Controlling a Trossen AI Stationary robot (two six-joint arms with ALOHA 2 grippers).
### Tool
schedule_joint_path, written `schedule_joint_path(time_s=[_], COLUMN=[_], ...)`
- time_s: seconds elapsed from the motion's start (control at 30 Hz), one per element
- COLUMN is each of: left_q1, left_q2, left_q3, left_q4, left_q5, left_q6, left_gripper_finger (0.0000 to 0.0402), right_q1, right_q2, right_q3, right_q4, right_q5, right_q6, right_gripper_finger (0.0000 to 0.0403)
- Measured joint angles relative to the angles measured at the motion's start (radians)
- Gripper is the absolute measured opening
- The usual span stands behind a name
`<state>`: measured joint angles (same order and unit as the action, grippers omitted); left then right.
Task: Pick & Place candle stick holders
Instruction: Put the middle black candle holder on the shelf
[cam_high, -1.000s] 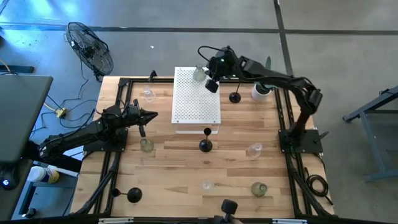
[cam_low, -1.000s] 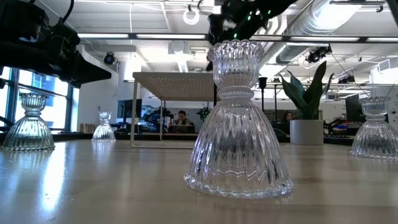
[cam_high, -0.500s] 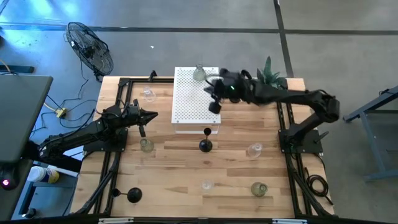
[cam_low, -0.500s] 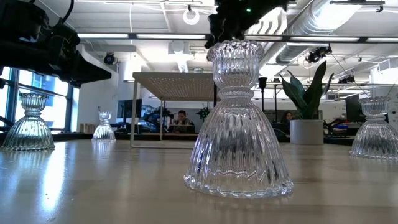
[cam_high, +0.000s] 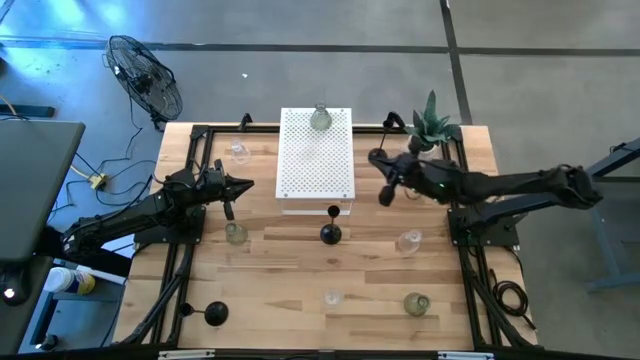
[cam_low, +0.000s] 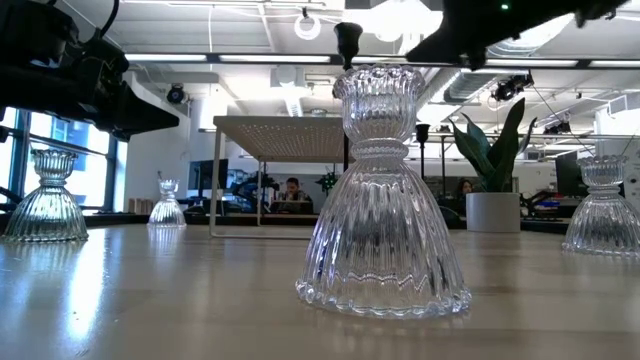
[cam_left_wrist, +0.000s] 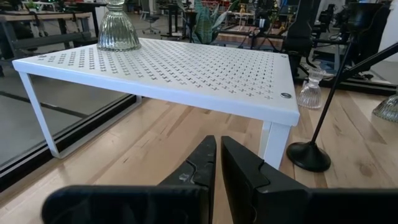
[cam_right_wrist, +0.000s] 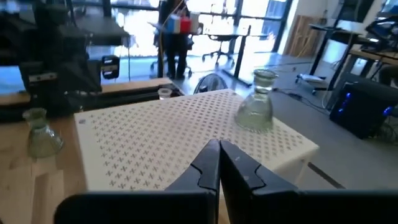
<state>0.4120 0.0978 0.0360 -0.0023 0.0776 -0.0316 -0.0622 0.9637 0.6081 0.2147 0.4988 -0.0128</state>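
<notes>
A greenish glass holder (cam_high: 320, 118) stands upright by its base on the far end of the white perforated box (cam_high: 316, 165); it also shows in the right wrist view (cam_right_wrist: 256, 111). My right gripper (cam_high: 384, 193) is shut and empty, off the middle of the box's right side. My left gripper (cam_high: 246, 185) is shut and empty left of the box (cam_left_wrist: 218, 163). A tall black holder (cam_high: 330, 233) stands in front of the box. A short black one (cam_high: 377, 156) stands right of the box, by my right arm.
Other holders stand about the table: a clear one (cam_high: 238, 150) and a greenish one (cam_high: 235, 232) at the left, clear ones (cam_high: 408, 240) (cam_high: 332, 297), a greenish one (cam_high: 416, 303) and a black one (cam_high: 215, 313) toward the near edge. A spiky plant (cam_high: 430, 122) stands at the far right.
My right gripper has drawn back from beside the greenish holder on the box's far end, going toward the table's near and right edges until it is off the box. The greenish holder has stayed upright on the box.
</notes>
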Motion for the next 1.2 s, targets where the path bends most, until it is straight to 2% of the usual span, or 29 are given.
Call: schedule_joint_path(time_s=[0.17,0.37,0.53,0.63,0.7,0.9,0.97,1.1,1.2], left_q1=[0.0,0.0,0.0,0.0,0.0,0.0,0.0,-0.001,-0.003], left_q2=[0.0,0.0,0.0,0.0,0.0,0.0,0.0,0.024,0.069], left_q3=[0.0,-0.001,-0.001,-0.001,-0.001,-0.001,-0.001,0.058,0.139], left_q4=[0.005,0.047,0.07,0.07,0.078,0.106,0.105,0.039,-0.067], left_q5=[0.0,-0.001,0.06,0.113,0.139,0.115,0.157,0.341,0.362], left_q6=[0.0,-0.001,-0.09,-0.156,-0.146,-0.126,-0.111,-0.107,-0.103], left_gripper_finger=[0.0021,0.0021,0.0021,0.0021,0.0021,0.0021,0.0018,0.0003,0.0001], right_q1=[0.029,0.037,0.037,0.026,0.006,-0.064,-0.083,-0.109,-0.118], right_q2=[-0.109,-0.163,-0.165,-0.154,-0.135,-0.049,-0.023,0.01,0.015], right_q3=[-0.123,-0.223,-0.235,-0.235,-0.235,-0.236,-0.236,-0.236,-0.236], right_q4=[0.086,0.175,0.179,0.163,0.141,0.109,0.119,0.15,0.166], right_q5=[0.036,0.053,0.054,0.099,0.115,0.098,0.096,0.076,0.053], right_q6=[0.014,0.014,0.019,0.068,0.107,0.191,0.196,0.193,0.191], right_gripper_finger=[0.0,0.0,0.0,0.0,0.0,0.0,0.0,0.0,0.0])
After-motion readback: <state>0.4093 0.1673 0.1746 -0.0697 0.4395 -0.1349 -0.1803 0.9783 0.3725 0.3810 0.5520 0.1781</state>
